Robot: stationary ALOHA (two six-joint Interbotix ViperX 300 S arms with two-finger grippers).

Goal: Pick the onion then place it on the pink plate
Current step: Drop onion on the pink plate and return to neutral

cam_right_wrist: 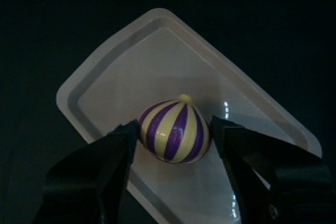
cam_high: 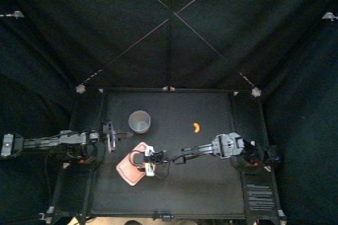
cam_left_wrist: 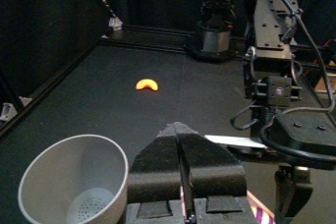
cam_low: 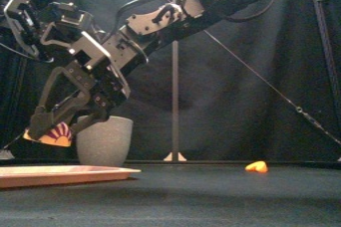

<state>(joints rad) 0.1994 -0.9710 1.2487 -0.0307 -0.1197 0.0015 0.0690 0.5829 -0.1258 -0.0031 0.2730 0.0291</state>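
1. Right tool [cam_right_wrist: 178, 138] is pinching the purple-striped onion [cam_right_wrist: 175, 130], holding it in the air right over the pink plate [cam_right_wrist: 112, 71].
2. Tall grey cup [cam_low: 104, 141] stands just behind the plate, close to that arm.
3. Small orange toy [cam_low: 256, 167] lies well off to the right on the bench [cam_low: 200, 196].
4. Left tool [cam_left_wrist: 182, 138] sits by the cup, jaws pressed together.

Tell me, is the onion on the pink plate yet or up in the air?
In the air: the front view shows the onion held by the right gripper above the pink plate, a gap beneath it.
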